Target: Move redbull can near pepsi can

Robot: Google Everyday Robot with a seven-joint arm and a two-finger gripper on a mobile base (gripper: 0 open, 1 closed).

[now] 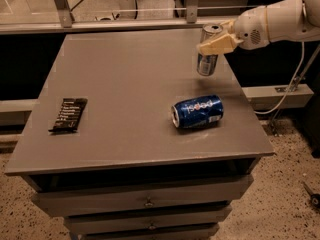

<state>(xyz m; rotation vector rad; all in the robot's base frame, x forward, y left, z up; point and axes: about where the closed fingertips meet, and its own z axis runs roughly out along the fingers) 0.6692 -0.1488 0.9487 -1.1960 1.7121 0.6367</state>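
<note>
Tool (214,45): over the far right part of the table (125,74), coming in from the right on a white arm. Its beige fingers are clenched across the upper half of the redbull (207,64), so it is grasping the can.

Redbull: held upright, long axis vertical, silver top showing above the fingers. The base is above the table surface near the far right edge; it does not touch. It is slim and silver-grey, with a bluish marking on the lower half.

Pepsi (197,112): lies on its side further toward the front of the table. Its long axis runs roughly left to right, with the silver end facing left. It is wider than the redbull, bright blue with white lettering.

Key relation: from the tool, the pepsi lies toward the front edge and a little to the left. The two cans are apart, with bare table between them.

Judgement: the move left is a short carry toward the front, setting the redbull down upright just beside the pepsi. A can on its side with that axis would roll front to back. A nudge from behind could send it toward the front edge, so the redbull should stop short of contact.

Dark packet (68,115): on the left side, well apart from both cans and off the path.
</note>
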